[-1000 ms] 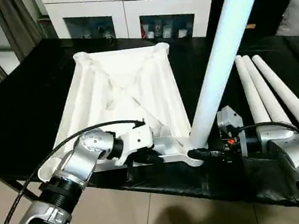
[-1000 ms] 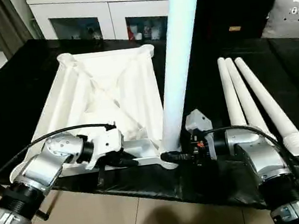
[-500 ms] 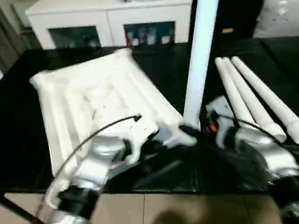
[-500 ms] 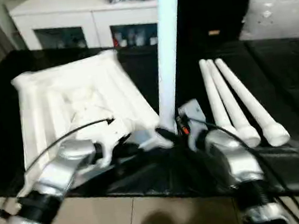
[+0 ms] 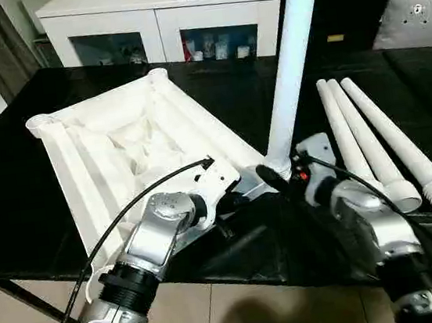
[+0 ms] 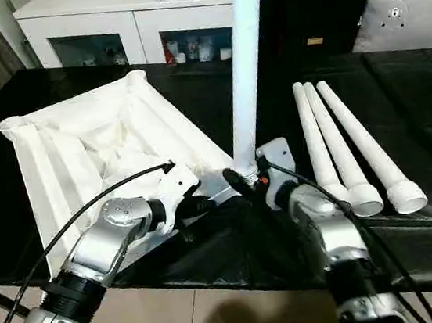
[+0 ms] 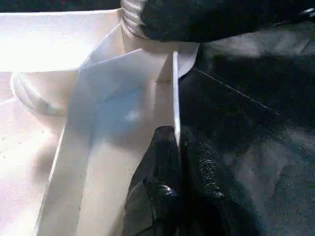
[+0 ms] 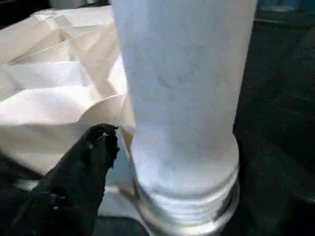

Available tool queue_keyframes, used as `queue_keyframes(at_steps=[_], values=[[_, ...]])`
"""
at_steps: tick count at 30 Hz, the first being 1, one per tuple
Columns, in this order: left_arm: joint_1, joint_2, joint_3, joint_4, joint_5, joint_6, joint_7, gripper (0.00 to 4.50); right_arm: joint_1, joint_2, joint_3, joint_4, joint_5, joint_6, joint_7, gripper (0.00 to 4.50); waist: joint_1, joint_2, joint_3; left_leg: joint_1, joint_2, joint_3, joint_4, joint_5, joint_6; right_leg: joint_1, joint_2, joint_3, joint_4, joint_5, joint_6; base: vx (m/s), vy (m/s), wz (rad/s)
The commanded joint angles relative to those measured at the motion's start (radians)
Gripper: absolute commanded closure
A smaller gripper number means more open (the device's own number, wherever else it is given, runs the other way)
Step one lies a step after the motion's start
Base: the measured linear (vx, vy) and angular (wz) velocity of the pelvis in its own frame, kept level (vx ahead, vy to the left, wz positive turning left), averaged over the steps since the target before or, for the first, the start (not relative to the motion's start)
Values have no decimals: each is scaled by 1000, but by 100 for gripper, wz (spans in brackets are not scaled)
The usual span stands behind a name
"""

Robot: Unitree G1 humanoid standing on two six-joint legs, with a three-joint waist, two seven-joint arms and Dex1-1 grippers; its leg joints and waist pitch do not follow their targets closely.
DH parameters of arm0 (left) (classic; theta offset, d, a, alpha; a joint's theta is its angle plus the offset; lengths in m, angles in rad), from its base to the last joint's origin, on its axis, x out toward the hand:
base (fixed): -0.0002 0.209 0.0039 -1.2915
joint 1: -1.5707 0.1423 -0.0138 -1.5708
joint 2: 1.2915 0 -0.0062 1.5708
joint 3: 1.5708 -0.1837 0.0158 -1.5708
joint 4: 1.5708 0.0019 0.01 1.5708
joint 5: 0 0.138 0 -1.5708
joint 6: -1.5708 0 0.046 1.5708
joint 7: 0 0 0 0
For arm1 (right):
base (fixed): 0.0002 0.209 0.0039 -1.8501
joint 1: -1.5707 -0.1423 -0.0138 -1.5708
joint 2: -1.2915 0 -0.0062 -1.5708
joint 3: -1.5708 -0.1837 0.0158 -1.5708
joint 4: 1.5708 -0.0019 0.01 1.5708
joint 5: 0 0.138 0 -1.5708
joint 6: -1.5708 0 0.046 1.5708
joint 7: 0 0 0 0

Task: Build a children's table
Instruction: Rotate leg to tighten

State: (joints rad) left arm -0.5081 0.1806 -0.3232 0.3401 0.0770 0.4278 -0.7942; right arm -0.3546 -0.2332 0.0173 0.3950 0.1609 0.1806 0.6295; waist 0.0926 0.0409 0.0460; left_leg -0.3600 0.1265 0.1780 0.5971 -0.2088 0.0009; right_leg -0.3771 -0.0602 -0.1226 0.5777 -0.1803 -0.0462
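The children's table top (image 5: 111, 143) lies upside down and skewed on the black work table. One white leg (image 5: 291, 58) stands upright in its near right corner socket (image 8: 184, 206). My left gripper (image 7: 177, 142) is shut on the top's thin near rim, close to that socket. My right gripper (image 5: 275, 174) sits at the leg's base with its jaws open. One black finger (image 8: 93, 162) stands just off the leg, and the other is hidden behind it. Three more legs (image 5: 370, 135) lie side by side to the right.
The black work table's near edge (image 5: 292, 266) runs just below both grippers. A white cabinet with glass doors (image 5: 159, 19) stands behind it, and a grey cushion (image 5: 418, 10) lies at the far right. A black cable (image 5: 121, 220) loops over my left forearm.
The view has shifted. The top has turned on the work table, its far end swinging left, and the leg stands straighter. My right jaws have widened off the leg.
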Motion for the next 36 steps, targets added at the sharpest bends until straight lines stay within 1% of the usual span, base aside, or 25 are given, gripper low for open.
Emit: queue_keyframes(at_steps=[1, 2, 4, 6, 8, 9, 12, 13, 14, 15, 16, 17, 18, 19, 20, 22, 23, 24, 26, 27, 28, 29, 30, 32, 36], values=[[-3, 16, -6, 4, -7, -42, -31, 450, 11, -20, 39, -28, 13, -15, 78, 17, 4, -12, -57, 3, 122, -54, -72, -149, 86, 48, -136, 82, -77, -267, -135, 0, 0, 0], [-5, 33, -14, 12, -8, -71, -58, 450, 15, -50, 42, -34, 17, -26, 125, 7, 3, -15, -56, 4, 121, -53, -72, -160, 83, 48, -137, 83, -80, -279, -136, 0, 0, 0], [-7, 58, -30, 19, -7, -112, -102, 450, 14, -86, 41, -38, 26, -31, 180, 2, 5, -13, -56, 3, 122, -53, -71, -160, 85, 48, -137, 84, -78, -283, -135, 0, 0, 0], [-5, 87, -47, 20, -10, -152, -158, 450, 9, -124, 43, -45, 38, -28, 242, 2, 8, -13, -59, 2, 122, -54, -69, -149, 95, 48, -137, 83, -76, -267, -136, 0, 0, 0], [-4, 110, -62, 18, -12, -181, -204, 450, 6, -152, 49, -53, 47, -23, 292, 2, 12, -11, -59, 3, 127, -54, -69, -135, 102, 44, -135, 83, -69, -224, -149, 0, 0, 0], [-4, 127, -73, 16, -12, -192, -233, 450, 4, -170, 54, -58, 50, -21, 325, 2, 14, -9, -59, 3, 126, -53, -68, -137, 104, 45, -136, 83, -69, -223, -151, 0, 0, 0], [-12, 171, -105, 27, -3, -236, -309, 450, -5, -221, 73, -60, 45, -36, 409, 2, 25, -10, -61, 5, 129, -51, -67, -126, 104, 43, -136, 83, -66, -211, -156, 0, 0, 0], [-15, 177, -110, 32, -1, -244, -320, 450, -8, -229, 78, -58, 44, -38, 423, 2, 29, -10, -61, 6, 129, -50, -66, -123, 104, 42, -135, 83, -63, -204, -159, 0, 0, 0], [-20, 184, -114, 43, 1, -265, -335, 450, -8, -242, 85, -60, 49, -40, 456, 2, 30, -20, -60, 4, 129, -48, -67, -126, 104, 43, -137, 83, -64, -211, -158, 0, 0, 0], [-28, 192, -120, 59, 6, -288, -352, 450, -7, -258, 96, -65, 63, -27, 504, 2, 35, -18, -60, 4, 125, -48, -64, -127, 105, 44, -137, 82, -64, -222, -157, 0, 0, 0], [-34, 199, -125, 72, 10, -308, -364, 450, -5, -269, 105, -70, 70, -25, 540, 2, 40, -15, -60, 5, 127, -48, -64, -131, 105, 44, -138, 82, -67, -246, -149, 0, 0, 0], [-39, 205, -129, 82, 12, -325, -376, 450, -5, -277, 114, -73, 73, -24, 565, 2, 42, -16, -59, 3, 126, -48, -64, -130, 109, 44, -138, 81, -69, -254, -144, 0, 0, 0], [-45, 212, -134, 95, 14, -346, -393, 450, -6, -286, 123, -76, 76, -23, 593, 2, 47, -20, -60, 4, 126, -48, -64, -126, 112, 44, -138, 81, -69, -266, -135, 0, 0, 0], [-49, 216, -136, 101, 14, -353, -404, 450, -8, -287, 128, -74, 74, -26, 601, 2, 50, -19, -60, 4, 128, -48, -64, -124, 112, 42, -137, 81, -68, -271, -131, 0, 0, 0], [-54, 221, -138, 108, 16, -362, -413, 450, -11, -287, 132, -69, 71, -32, 607, 2, 52, -18, -60, 6, 130, -49, -65, -126, 109, 39, -137, 81, -68, -272, -132, 0, 0, 0], [-62, 230, -145, 120, 19, -377, -430, 450, -18, -283, 139, -59, 68, -38, 617, 2, 53, -18, -61, 7, 133, -50, -67, -127, 99, 40, -138, 81, -65, -257, -142, 0, 0, 0], [-65, 232, -146, 124, 20, -384, -436, 450, -20, -281, 140, -55, 67, -42, 620, 20, 54, -17, -61, 7, 133, -51, -67, -128, 98, 39, -138, 81, -64, -254, -144, 0, 0, 0], [-67, 233, -147, 128, 19, -388, -440, 450, -22, -278, 139, -51, 70, -42, 624, 40, 53, -23, -62, 6, 133, -50, -66, -125, 94, 41, -140, 82, -62, -242, -149, 0, 0, 0], [-69, 234, -148, 133, 18, -394, -442, 450, -25, -273, 136, -47, 75, -47, 625, 42, 56, -19, -63, 6, 131, -49, -65, -118, 93, 41, -142, 82, -62, -243, -150, 0, 0, 0], [-70, 234, -148, 134, 18, -395, -443, 450, -26, -272, 136, -47, 76, -49, 625, 53, 56, -20, -63, 5, 132, -49, -65, -117, 92, 42, -142, 82, -63, -242, -148, 0, 0, 0], [-72, 233, -149, 143, 17, -405, -446, 450, -25, -274, 138, -46, 79, -49, 630, 53, 56, -20, -63, 6, 131, -49, -65, -115, 93, 40, -140, 81, -62, -240, -147, 0, 0, 0], [-73, 233, -150, 147, 17, -409, -448, 450, -24, -274, 138, -46, 79, -49, 632, 68, 56, -19, -62, 5, 131, -49, -65, -117, 93, 40, -141, 81, -63, -243, -146, 0, 0, 0], [-74, 233, -150, 150, 17, -412, -449, 450, -23, -273, 138, -47, 79, -50, 633, 80, 57, -20, -63, 5, 130, -49, -65, -117, 93, 41, -141, 81, -64, -246, -143, 0, 0, 0], [-75, 232, -150, 154, 17, -416, -451, 450, -21, -273, 138, -47, 79, -50, 635, 89, 59, -19, -63, 5, 130, -49, -65, -115, 93, 41, -141, 81, -64, -251, -140, 0, 0, 0], [-74, 230, -149, 163, 16, -423, -455, 450, -13, -269, 138, -46, 79, -53, 636, 130, 62, -19, -63, 7, 132, -49, -65, -118, 90, 40, -141, 81, -64, -257, -139, 0, 0, 0]])
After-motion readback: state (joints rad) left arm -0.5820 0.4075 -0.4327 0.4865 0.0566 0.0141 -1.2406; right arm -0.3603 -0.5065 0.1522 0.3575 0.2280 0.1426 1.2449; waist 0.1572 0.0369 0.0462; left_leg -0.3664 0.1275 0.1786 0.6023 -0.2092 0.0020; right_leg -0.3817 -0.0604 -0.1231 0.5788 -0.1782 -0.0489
